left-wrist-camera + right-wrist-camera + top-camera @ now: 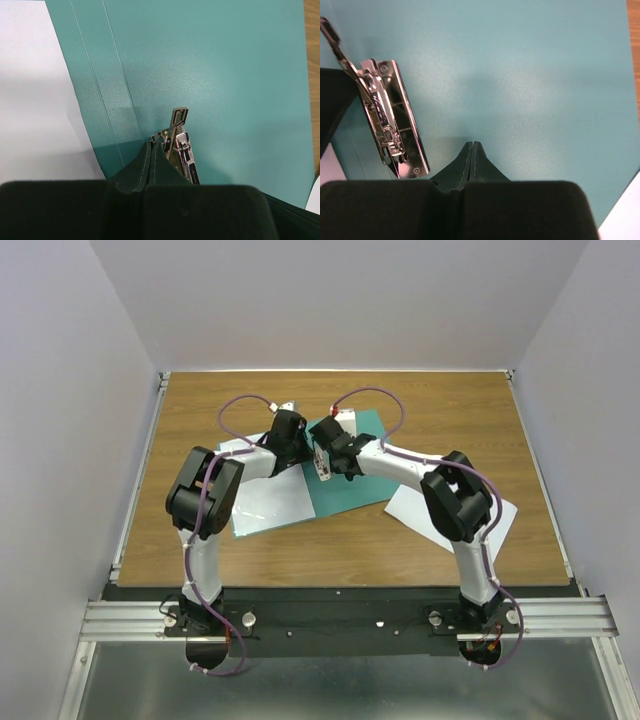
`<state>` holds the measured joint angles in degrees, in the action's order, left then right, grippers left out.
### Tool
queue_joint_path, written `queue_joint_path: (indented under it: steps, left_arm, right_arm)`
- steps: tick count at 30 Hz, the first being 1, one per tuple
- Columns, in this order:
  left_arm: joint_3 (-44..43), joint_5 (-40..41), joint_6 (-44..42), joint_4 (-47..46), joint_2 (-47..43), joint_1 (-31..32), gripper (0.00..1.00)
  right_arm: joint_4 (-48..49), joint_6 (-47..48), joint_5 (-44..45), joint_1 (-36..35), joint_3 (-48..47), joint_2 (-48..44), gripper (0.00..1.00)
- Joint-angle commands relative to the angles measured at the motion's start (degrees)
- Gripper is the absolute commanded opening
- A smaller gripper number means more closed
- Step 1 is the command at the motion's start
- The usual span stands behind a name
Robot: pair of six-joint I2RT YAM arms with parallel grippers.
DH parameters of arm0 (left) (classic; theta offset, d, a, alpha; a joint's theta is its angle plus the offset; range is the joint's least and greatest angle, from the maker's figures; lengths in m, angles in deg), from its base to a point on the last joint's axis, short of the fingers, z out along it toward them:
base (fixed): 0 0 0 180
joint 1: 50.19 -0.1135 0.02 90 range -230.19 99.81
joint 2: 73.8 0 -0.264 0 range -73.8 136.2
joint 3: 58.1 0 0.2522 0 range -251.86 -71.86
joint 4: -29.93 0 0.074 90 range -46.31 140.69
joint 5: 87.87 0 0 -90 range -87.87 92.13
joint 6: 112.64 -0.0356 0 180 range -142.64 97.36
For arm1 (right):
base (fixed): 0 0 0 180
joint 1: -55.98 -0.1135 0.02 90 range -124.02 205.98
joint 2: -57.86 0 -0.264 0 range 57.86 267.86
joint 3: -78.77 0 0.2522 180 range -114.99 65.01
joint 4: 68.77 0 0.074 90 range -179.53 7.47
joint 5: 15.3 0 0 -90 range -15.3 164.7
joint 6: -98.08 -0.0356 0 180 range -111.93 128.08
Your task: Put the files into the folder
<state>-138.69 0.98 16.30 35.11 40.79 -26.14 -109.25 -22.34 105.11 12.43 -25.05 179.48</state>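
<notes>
The teal-green folder [360,485] lies open mid-table, its metal clip [321,466] at the spine. My left gripper [307,454] is shut and empty, its tips [151,145] just left of the clip [179,142], whose lever stands raised. My right gripper [335,466] is shut and empty, its tips [471,145] low over the bare teal cover [535,75], right of the clip [390,120]. One white sheet [268,498] lies left of the spine and shows in the left wrist view [35,100]. Another white sheet [412,508] lies right of the folder, partly under my right arm.
The wooden table [330,560] is walled in by grey panels on three sides. A metal rail [340,618] carries both arm bases at the near edge. Both wrists sit close together over the folder's spine.
</notes>
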Motion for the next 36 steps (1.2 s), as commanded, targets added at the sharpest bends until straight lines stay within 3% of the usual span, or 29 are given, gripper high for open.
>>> queue_joint_path:
  steps: [1,2,7,8,9,11,15,17,19,24,29,31,36]
  left_arm:
    - [2.9,-2.3,-0.8,9.3,-1.2,-1.2,0.00]
    - [3.0,-2.3,-0.7,9.5,-2.2,-1.5,0.00]
    - [3.1,-1.0,0.3,10.1,-8.1,-2.3,0.00]
    - [3.0,-0.5,0.8,10.9,-8.8,-2.3,0.10]
    - [2.9,0.1,0.8,11.4,-9.5,-2.3,0.23]
    - [2.9,0.7,1.1,12.2,-11.3,-2.4,0.40]
    - [2.8,2.7,1.8,13.1,-13.9,-3.2,0.44]
    - [2.4,3.6,1.9,14.1,-14.9,-3.9,0.47]
    - [1.4,5.3,1.9,15.5,-16.4,-4.0,0.50]
    - [2.5,4.6,1.4,16.2,-21.8,-4.0,0.67]
    - [10.0,3.0,2.3,15.1,-29.8,-3.5,0.70]
    - [15.3,1.4,1.8,13.5,-34.2,-2.4,0.80]
    - [25.7,-5.2,1.8,6.9,-39.3,2.3,0.79]
  right_arm:
    - [-0.4,-1.8,-0.4,-0.2,-1.5,-6.5,0.01]
    - [-0.2,-2.0,-0.4,-0.2,-1.3,-7.3,0.01]
    - [0.3,-4.5,-3.5,0.7,0.7,-13.1,0.28]
    - [0.4,-5.3,-4.0,0.9,1.9,-14.1,0.34]
    - [0.5,-5.6,-4.2,1.3,2.4,-15.1,0.46]
    - [0.6,-6.2,-4.8,1.8,3.8,-18.4,0.58]
    - [0.7,-7.4,-5.5,2.7,8.2,-24.8,0.80]
    - [0.7,-8.0,-5.6,3.2,9.7,-27.5,0.84]
    - [0.6,-8.2,-5.3,3.6,12.3,-31.8,0.99]
    - [0.6,-9.7,-6.5,6.9,18.9,-41.6,1.00]
    - [0.5,-11.3,-10.5,9.5,29.0,-52.2,1.00]
    - [0.5,-11.8,-11.4,11.2,31.1,-54.1,1.00]
    - [1.2,-10.5,-16.6,12.3,33.5,-53.8,1.00]
